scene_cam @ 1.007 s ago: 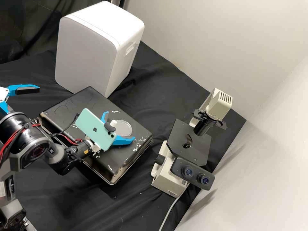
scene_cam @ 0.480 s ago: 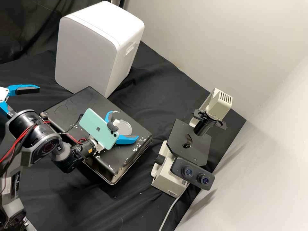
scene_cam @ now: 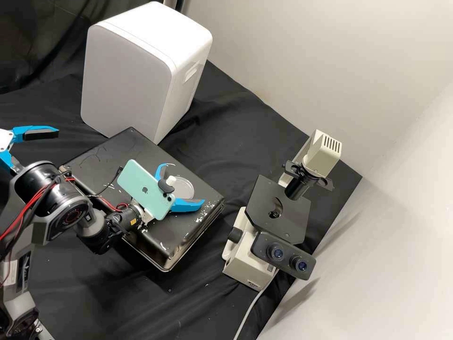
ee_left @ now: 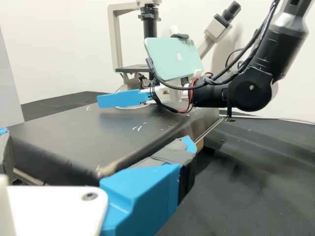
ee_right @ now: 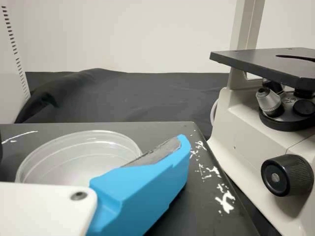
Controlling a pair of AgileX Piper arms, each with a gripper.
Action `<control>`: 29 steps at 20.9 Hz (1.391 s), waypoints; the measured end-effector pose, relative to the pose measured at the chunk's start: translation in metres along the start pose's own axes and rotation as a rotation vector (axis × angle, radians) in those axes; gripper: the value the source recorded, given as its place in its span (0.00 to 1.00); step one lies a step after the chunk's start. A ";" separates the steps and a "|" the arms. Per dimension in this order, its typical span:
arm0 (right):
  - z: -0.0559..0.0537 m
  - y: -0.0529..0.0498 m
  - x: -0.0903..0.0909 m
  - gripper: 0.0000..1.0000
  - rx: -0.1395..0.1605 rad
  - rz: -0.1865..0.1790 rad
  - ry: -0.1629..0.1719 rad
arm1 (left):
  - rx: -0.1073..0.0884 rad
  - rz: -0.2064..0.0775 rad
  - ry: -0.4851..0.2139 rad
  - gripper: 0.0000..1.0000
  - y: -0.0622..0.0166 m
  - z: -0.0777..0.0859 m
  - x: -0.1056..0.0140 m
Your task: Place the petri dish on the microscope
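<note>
The petri dish [scene_cam: 183, 189] lies flat on top of the black block [scene_cam: 108, 158], near the block's corner that faces the microscope [scene_cam: 245, 264]. The right gripper [scene_cam: 188, 183] is down at the block's top with its fingers [scene_cam: 188, 206] spread wide, one on each side of the dish. In the right wrist view a blue finger [ee_right: 147, 179] lies right against the dish's rim [ee_right: 74, 157]; whether it touches cannot be told. A mint-green phone [scene_cam: 144, 189] clamped to that arm's wrist sits above the block's middle and hides part of the top.

The left gripper [scene_cam: 30, 148] hangs off the block's side away from the microscope, well apart from the dish, its fingers [scene_cam: 35, 131] also wide and holding nothing.

The microscope stands on the table [scene_cam: 226, 123] just beside the block, a strip of black cloth between them. Its flat black stage [scene_cam: 278, 203] sits higher than the block's top, with the lamp head and its dark tube [scene_cam: 306, 165] leaning over the stage's far end and the two eyepieces [scene_cam: 288, 259] below its near end. A focus knob [ee_right: 287, 175] and the lens turret [ee_right: 280, 101] face the block under the stage.

A tall white box [scene_cam: 141, 71] stands at the block's far side, close against it. White scuffs [ee_right: 216, 184] mark the block's top near the dish.
</note>
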 end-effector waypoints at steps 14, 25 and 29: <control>0.000 0.000 0.000 0.00 0.001 0.001 -0.001 | -0.004 -0.011 0.000 1.00 -0.0019 0.000 0.001; 0.006 0.006 0.000 0.00 0.029 0.019 -0.017 | -0.004 -0.011 0.000 1.00 -0.0019 0.000 0.001; 0.006 0.007 0.000 0.00 0.029 0.020 -0.017 | -0.004 -0.011 0.000 1.00 -0.0019 0.000 0.001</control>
